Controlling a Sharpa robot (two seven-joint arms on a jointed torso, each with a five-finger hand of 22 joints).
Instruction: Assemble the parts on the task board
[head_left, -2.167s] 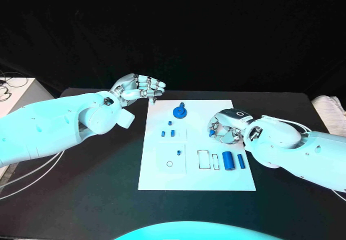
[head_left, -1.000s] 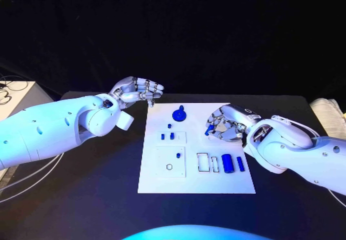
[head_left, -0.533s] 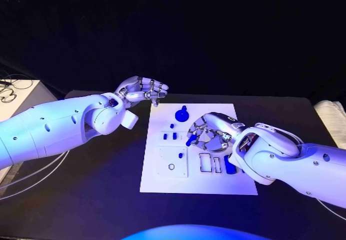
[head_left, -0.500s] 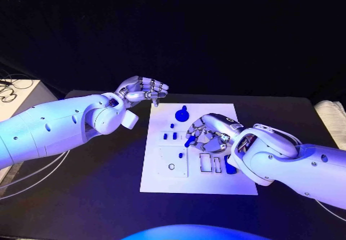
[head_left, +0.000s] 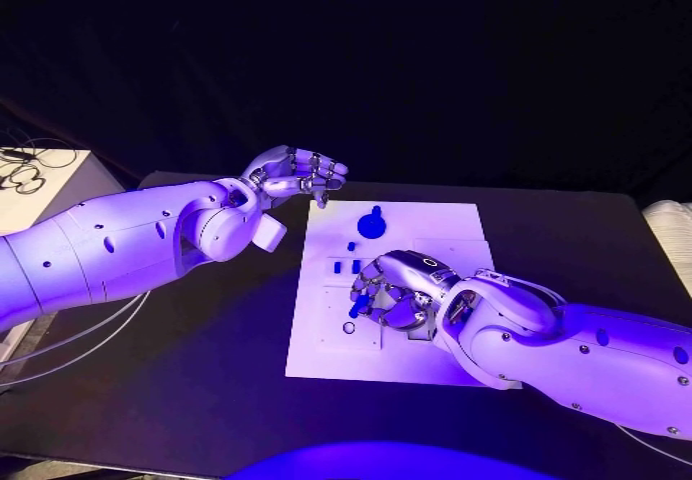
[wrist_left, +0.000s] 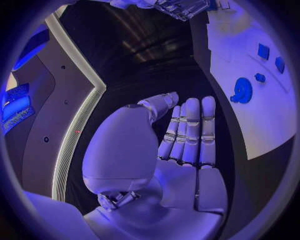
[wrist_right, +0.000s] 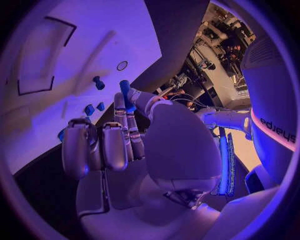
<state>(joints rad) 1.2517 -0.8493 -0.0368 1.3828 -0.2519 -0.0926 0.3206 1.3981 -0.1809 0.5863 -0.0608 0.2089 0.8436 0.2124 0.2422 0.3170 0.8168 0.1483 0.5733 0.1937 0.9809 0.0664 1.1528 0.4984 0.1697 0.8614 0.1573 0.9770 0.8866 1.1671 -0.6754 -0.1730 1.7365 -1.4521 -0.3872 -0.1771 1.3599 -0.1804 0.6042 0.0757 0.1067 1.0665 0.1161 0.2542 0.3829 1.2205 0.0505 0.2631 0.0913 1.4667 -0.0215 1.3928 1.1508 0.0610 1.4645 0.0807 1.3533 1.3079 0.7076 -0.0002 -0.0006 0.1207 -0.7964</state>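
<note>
The white task board (head_left: 433, 225) lies in the middle of the black table. My right hand (head_left: 392, 293) hovers over the board's middle and pinches a small blue part (wrist_right: 125, 90) between thumb and a finger; its tip shows below the hand (head_left: 358, 308). A blue round part (head_left: 372, 224) stands at the board's far end, with small blue parts (head_left: 346, 265) and a peg (head_left: 351, 246) nearer. A small ring (head_left: 349, 327) sits close to the held part. My left hand (head_left: 297, 176) hangs beyond the board's far left corner, fingers curled in, holding nothing. The left wrist view shows the board (wrist_left: 250, 120) and round part (wrist_left: 240, 90).
A white box (head_left: 43, 185) with cables stands off the table's left side. White cloth (head_left: 675, 225) lies at the right edge. Black table surface (head_left: 216, 370) stretches on both sides of the board. Recessed outlines (wrist_right: 40, 55) mark the board.
My right hand has carried the blue part leftward and nearer across the board, from its right side to its middle near the ring. The left hand has kept its place.
</note>
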